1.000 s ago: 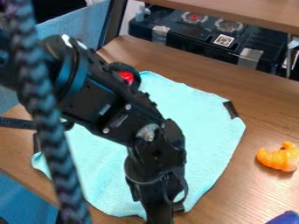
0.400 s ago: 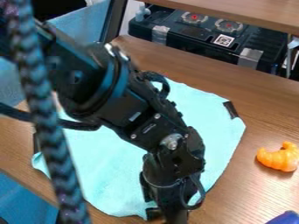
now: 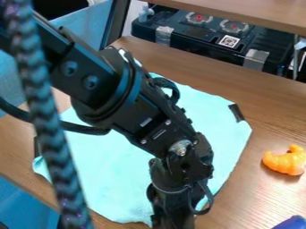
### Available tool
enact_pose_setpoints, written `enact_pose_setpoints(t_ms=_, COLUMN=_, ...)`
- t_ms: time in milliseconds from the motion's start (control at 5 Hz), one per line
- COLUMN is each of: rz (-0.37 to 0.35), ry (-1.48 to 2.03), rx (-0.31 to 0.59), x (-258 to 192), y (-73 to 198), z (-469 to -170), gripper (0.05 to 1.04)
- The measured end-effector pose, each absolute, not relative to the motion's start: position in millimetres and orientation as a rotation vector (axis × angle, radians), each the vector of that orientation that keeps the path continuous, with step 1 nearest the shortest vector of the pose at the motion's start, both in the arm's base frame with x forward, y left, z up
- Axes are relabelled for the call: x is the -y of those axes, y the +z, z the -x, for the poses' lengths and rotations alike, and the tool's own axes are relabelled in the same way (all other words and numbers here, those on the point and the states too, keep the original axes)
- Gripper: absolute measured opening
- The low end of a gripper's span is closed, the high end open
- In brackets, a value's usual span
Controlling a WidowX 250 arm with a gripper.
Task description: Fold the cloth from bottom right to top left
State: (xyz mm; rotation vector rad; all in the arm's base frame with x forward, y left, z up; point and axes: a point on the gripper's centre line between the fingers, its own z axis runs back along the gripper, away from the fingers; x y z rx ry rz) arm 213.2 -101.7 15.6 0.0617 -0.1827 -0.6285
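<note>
Catching too little near-edge cloth (image 3: 113,179) could let it slip; how open the end effector (image 3: 173,214) is, or what it holds, I cannot tell.

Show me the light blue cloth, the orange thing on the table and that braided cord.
Light blue cloth (image 3: 113,167): camera view, on its surface in the picture's left half.
Orange thing (image 3: 286,163): camera view, on its thick middle.
Braided cord (image 3: 45,112): camera view, halfway along it.

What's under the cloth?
Brown tabletop shows past the edges of the cloth, with a black strip at its upper right. Anything beneath the cloth is covered; can't tell.
</note>
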Motion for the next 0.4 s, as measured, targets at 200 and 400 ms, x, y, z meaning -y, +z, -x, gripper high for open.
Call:
enact_pose_setpoints(t_ms=200, rz=-0.055, ry=-0.636, rx=0.183, x=102.3, y=16.0, z=-212.7, gripper=0.162)
enact_pose_setpoints(t_ms=400, rz=-0.008, ry=-0.638, rx=0.173, x=95.2, y=24.0, z=-211.2, gripper=0.066)
